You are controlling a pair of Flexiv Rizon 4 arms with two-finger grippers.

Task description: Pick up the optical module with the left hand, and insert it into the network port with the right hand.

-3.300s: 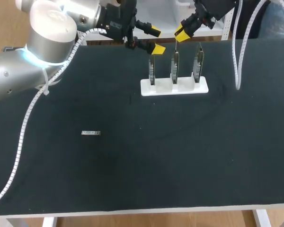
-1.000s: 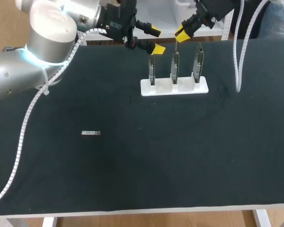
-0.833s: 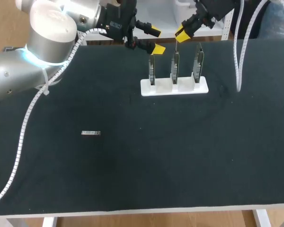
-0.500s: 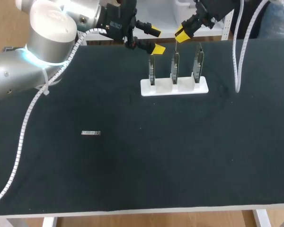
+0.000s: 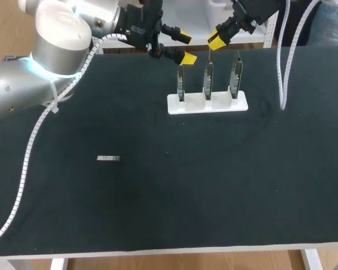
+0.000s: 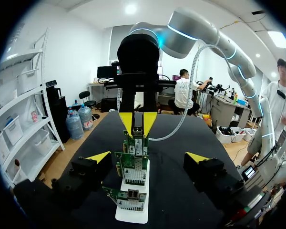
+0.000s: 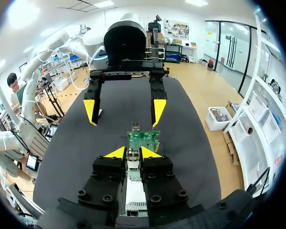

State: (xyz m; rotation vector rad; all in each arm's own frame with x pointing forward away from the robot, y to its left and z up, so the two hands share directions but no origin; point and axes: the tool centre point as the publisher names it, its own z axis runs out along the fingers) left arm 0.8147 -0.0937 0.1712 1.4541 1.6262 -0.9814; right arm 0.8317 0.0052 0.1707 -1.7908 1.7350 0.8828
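Motion is absent over the last 3 seconds: both arms keep still, so I judge the insertion stalled or just finishing. Right pincer (image 7: 130, 152) is closed on the slim, silvery optical module (image 6: 138, 129), directly above the middle card (image 5: 208, 77) of 3. Left pincer (image 6: 148, 156) stands open and empty, beside them.

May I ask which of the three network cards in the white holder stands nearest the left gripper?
The left-end card: the left gripper, jaws open, hovers by its top, while the right gripper sits over the middle card and the right-end card farthest.
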